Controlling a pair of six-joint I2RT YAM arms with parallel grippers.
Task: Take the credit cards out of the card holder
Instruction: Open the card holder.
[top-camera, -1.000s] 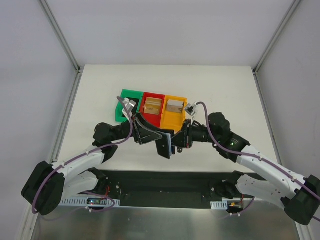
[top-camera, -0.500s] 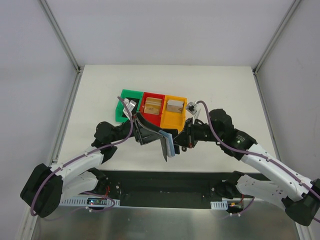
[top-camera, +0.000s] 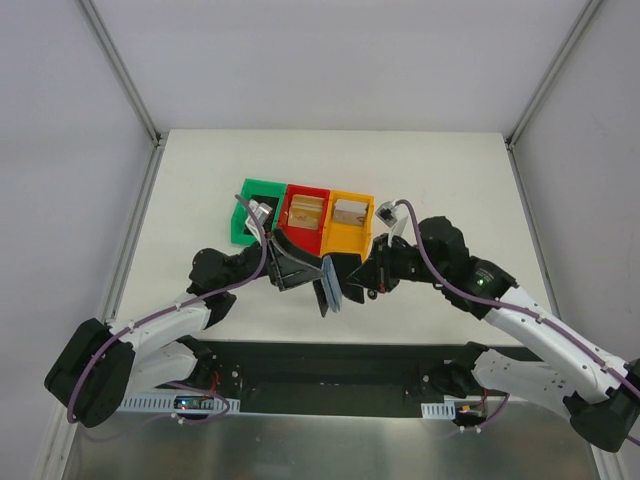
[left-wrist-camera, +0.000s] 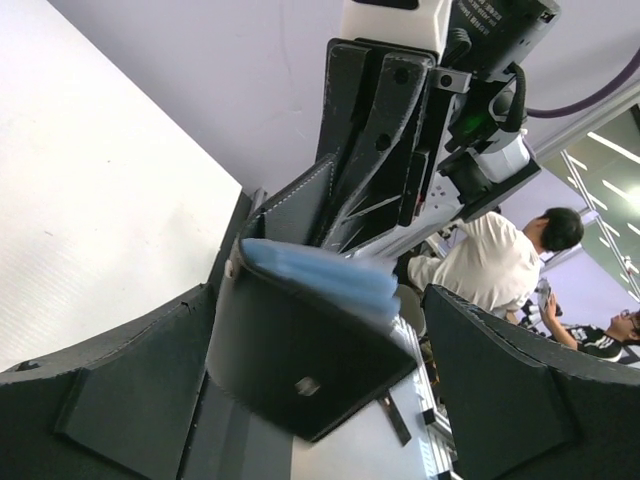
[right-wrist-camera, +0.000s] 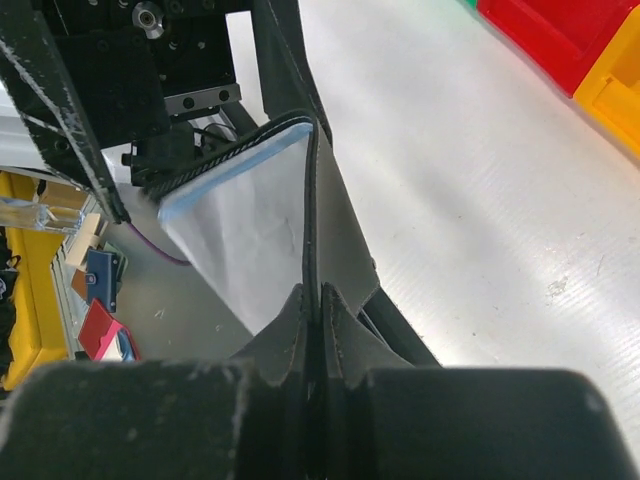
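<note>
**Card holder on edge between the two grippers, gripped from the right**

Nearest to the arm bases, the black card holder (top-camera: 328, 287) stands on its edge, and in the top view its long axis runs about from 12 to 6 o'clock. The right gripper (right-wrist-camera: 312, 298) comes from 3 o'clock and is pinched tight on one black flap. The left gripper (left-wrist-camera: 320, 400) is at 9 o'clock of the card holder. Its jaws are wide apart, and the folded grey-blue panels stand in the gap; as far as I can see they touch neither finger. So I judge the left gripper is the free one for the next pull. No card shows in the panels, and I cannot tell if one remains inside. Farther, at 12 o'clock, one tan card (top-camera: 306, 210) lies in the red bin (top-camera: 305, 190) and a whitish-grey stack (top-camera: 349, 213) lies in the orange bin (top-camera: 345, 242).
</note>
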